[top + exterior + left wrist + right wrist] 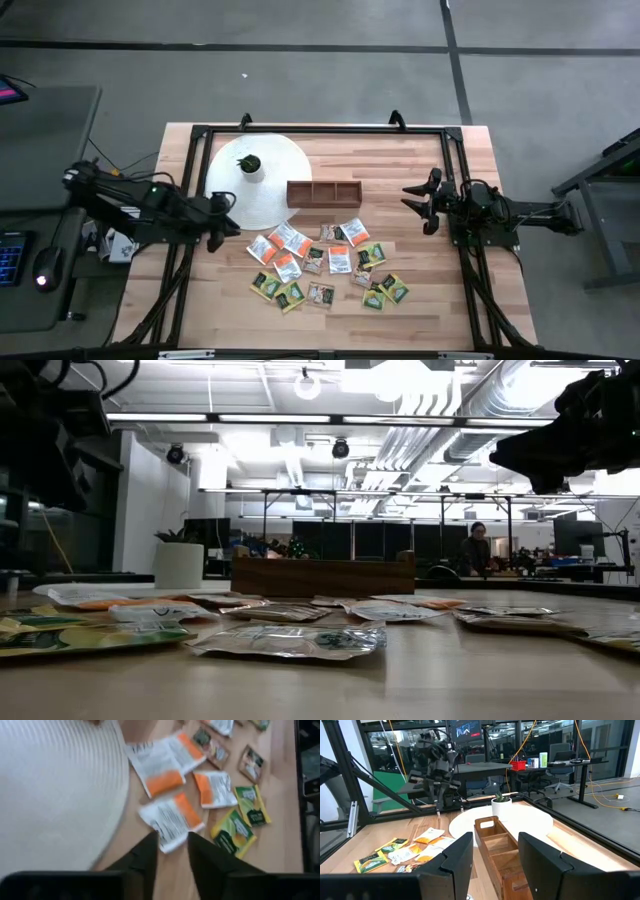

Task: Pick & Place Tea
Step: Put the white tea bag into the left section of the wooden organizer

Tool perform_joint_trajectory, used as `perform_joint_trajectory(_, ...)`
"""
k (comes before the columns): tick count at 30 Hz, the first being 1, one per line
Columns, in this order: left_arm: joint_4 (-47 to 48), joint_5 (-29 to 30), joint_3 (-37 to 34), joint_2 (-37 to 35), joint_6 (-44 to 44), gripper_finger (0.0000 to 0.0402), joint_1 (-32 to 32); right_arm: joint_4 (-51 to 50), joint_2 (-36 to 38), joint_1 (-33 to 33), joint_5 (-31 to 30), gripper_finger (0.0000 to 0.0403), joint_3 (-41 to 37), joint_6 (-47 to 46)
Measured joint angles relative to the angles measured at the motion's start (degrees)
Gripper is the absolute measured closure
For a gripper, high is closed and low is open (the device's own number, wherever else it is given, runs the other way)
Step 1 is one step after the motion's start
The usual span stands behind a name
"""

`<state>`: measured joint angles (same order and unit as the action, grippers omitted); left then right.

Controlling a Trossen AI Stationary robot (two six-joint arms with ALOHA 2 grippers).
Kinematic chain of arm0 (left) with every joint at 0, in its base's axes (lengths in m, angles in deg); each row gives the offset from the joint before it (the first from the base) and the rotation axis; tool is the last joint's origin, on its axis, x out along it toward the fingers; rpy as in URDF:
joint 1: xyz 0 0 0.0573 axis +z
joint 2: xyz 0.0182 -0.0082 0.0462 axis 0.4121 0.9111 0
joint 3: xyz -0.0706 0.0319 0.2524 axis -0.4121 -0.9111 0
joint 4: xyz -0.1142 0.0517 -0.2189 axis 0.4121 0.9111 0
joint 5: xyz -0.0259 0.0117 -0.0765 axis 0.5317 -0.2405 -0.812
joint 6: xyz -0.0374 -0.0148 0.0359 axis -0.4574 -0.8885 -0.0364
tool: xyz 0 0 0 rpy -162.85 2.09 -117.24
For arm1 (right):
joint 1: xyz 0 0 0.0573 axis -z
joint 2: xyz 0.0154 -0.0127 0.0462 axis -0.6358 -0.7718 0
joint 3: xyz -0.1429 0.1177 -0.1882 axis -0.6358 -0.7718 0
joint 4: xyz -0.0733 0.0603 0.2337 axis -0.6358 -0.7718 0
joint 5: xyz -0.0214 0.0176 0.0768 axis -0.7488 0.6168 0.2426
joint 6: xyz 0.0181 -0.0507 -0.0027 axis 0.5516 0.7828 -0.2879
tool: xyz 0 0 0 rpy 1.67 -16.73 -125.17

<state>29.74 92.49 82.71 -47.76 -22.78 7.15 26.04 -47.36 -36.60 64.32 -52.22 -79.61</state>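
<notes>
Several small flat tea sachets (325, 262), orange-and-white, green-and-yellow and brownish, lie scattered on the wooden table, in front of the long brown three-compartment box (322, 193). My left gripper (231, 218) is open at the sachets' left edge, near the white disc. In the left wrist view its fingers (172, 851) stand just short of an orange-and-white sachet (172, 817). My right gripper (411, 198) is open, raised to the right of the box. The right wrist view looks past its fingers (495, 857) along the box (497, 847).
A large white round disc (270, 185) lies at the table's far left with a small potted plant (248, 165) on it. A black frame (330, 128) runs around the table. In the low view the sachets (290, 640) lie flat before the box (322, 575).
</notes>
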Motion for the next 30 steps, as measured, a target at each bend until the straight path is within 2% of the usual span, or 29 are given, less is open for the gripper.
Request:
perform_joint_trajectory(5,-0.40,-6.19,0.00,3.22,-7.26,0.0209,0.00,0.00,0.00,-0.01,-0.01,0.0250,0.01,0.00)
perform_joint_trajectory(9,-3.73,-8.33,-1.27,5.44,-10.63,0.0180,-0.01,0.00,0.00,0.00,-0.01,0.0250,0.00,0.00)
perform_joint_trajectory(15,-12.69,-9.05,-7.13,8.19,-13.62,0.0174,0.00,0.00,0.00,0.01,-0.01,0.0250,0.01,0.00)
perform_joint_trajectory(19,-21.61,-11.83,-12.38,8.16,-17.60,0.0174,-0.02,0.00,0.00,-0.01,0.00,0.0250,-0.01,0.00)
perform_joint_trajectory(30,-22.80,-9.69,-15.33,8.83,-20.83,0.0174,-0.02,0.00,0.00,0.00,-0.01,0.0250,0.01,0.00)
